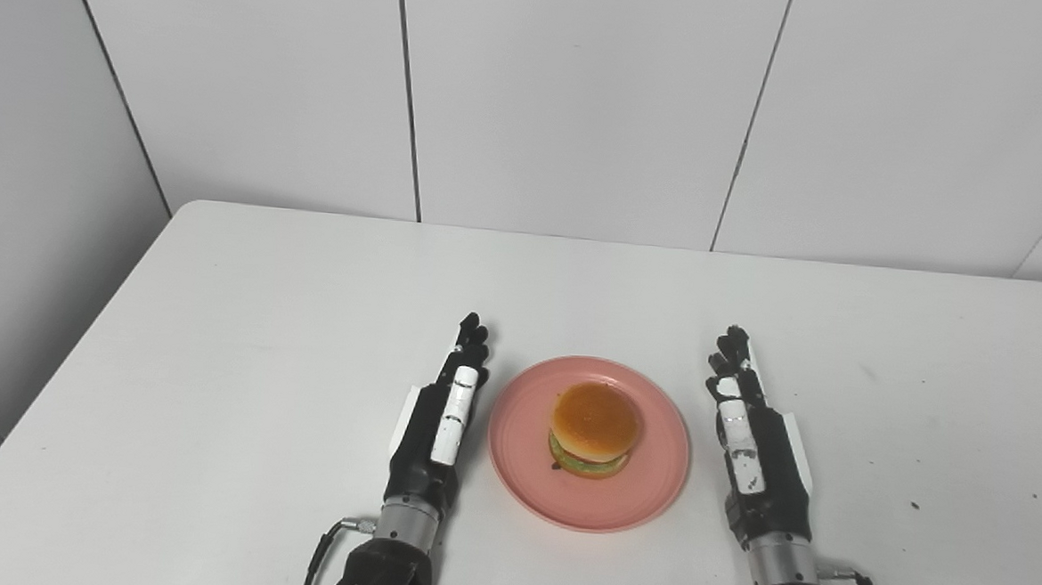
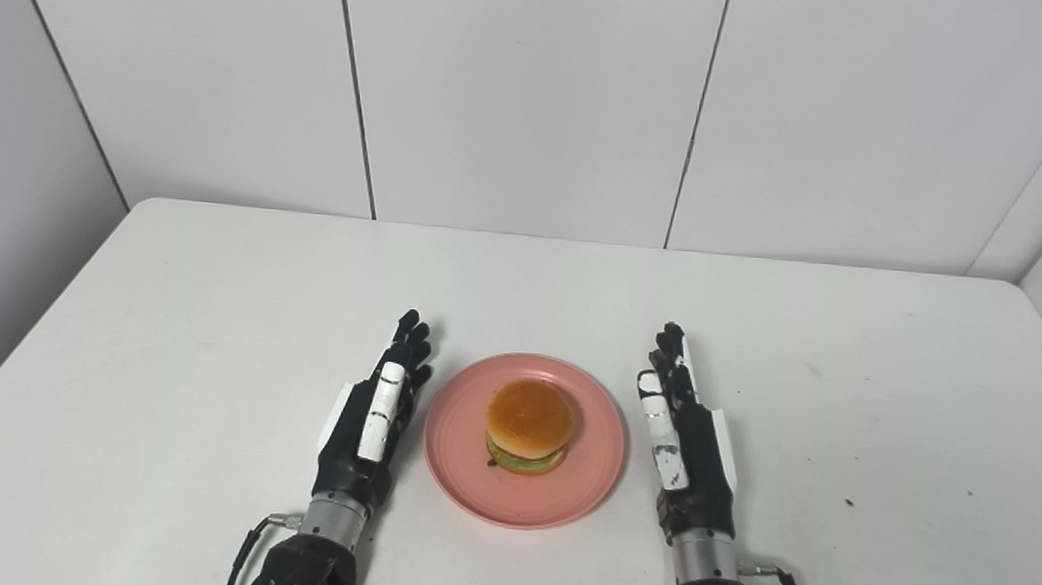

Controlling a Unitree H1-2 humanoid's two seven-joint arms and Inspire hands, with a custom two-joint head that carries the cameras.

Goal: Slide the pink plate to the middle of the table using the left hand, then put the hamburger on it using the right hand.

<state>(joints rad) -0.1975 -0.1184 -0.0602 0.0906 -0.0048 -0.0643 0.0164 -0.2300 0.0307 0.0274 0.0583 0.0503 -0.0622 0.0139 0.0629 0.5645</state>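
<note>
Resting: hamburger (image 1: pixel 594 429) on pink plate (image 1: pixel 644 495), mid-table.
Left hand (image 1: pixel 439 422) and right hand (image 1: pixel 754 443) flank it, both empty, fingers extended.

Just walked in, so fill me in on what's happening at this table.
Nothing is being handled right now. The hamburger sits on the pink plate near the middle of the white table. The left hand and the right hand lie open on either side of the plate, fingers straight, holding nothing. The job looks done.
</note>
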